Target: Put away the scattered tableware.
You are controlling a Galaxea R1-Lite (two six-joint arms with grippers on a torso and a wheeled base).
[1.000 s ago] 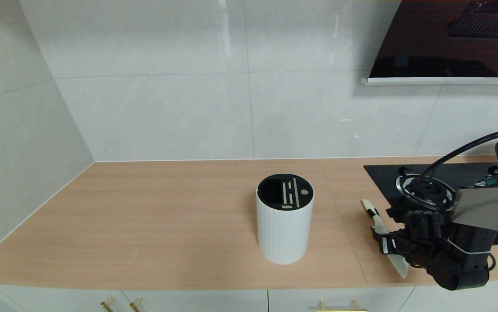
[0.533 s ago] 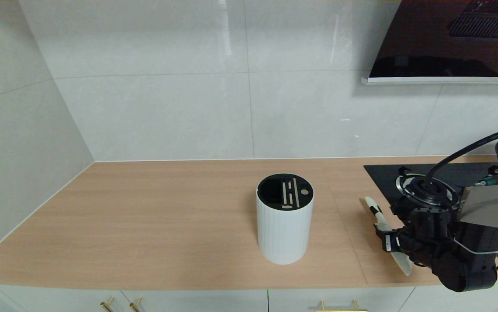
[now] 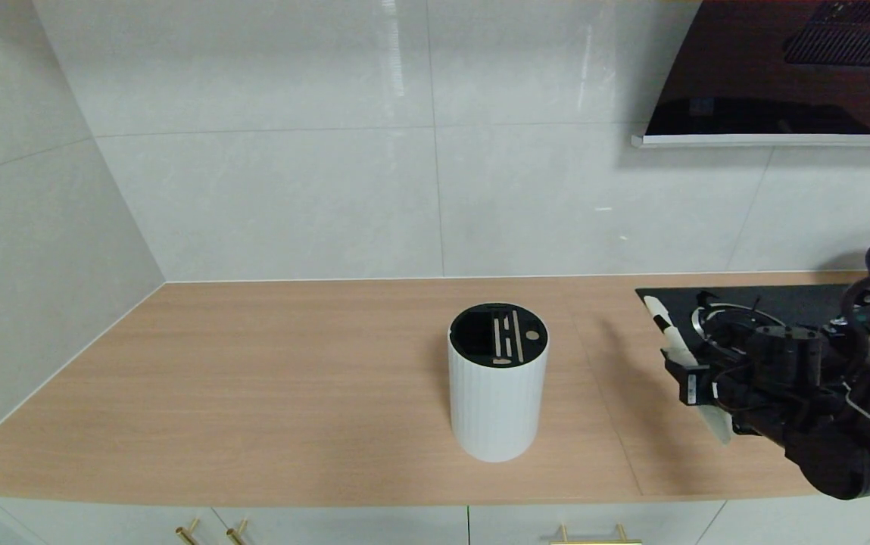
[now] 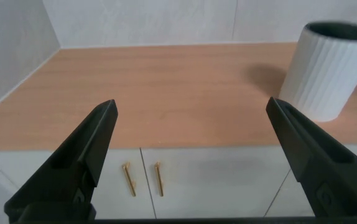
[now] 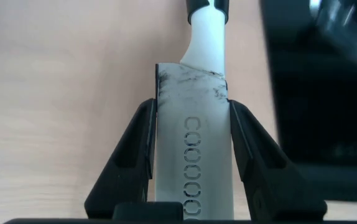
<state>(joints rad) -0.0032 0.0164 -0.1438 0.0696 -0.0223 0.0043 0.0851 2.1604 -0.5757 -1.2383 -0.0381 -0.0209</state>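
Note:
A white knife (image 3: pixel 675 342) with a black-banded handle hangs in the air above the counter's right part, its handle toward the hob and its blade slanting down toward the front. My right gripper (image 3: pixel 700 382) is shut on it at the blade's base. In the right wrist view the pale blade (image 5: pixel 192 143) sits clamped in the right gripper (image 5: pixel 191 109). A white ribbed knife holder (image 3: pixel 497 378) with a black slotted top stands mid-counter, left of the knife. My left gripper (image 4: pixel 190 112) is open and holds nothing, in front of the cabinets, with the holder (image 4: pixel 331 71) off to one side.
A black hob (image 3: pixel 798 299) with a burner ring lies on the counter's right end, just behind the right arm. A dark range hood (image 3: pixel 783 68) hangs above it. Tiled walls close the back and left. Cabinet handles (image 4: pixel 144 179) show below the wooden counter (image 3: pixel 291 378).
My right gripper has lifted the knife off the counter and carried it straight up. The holder has not moved.

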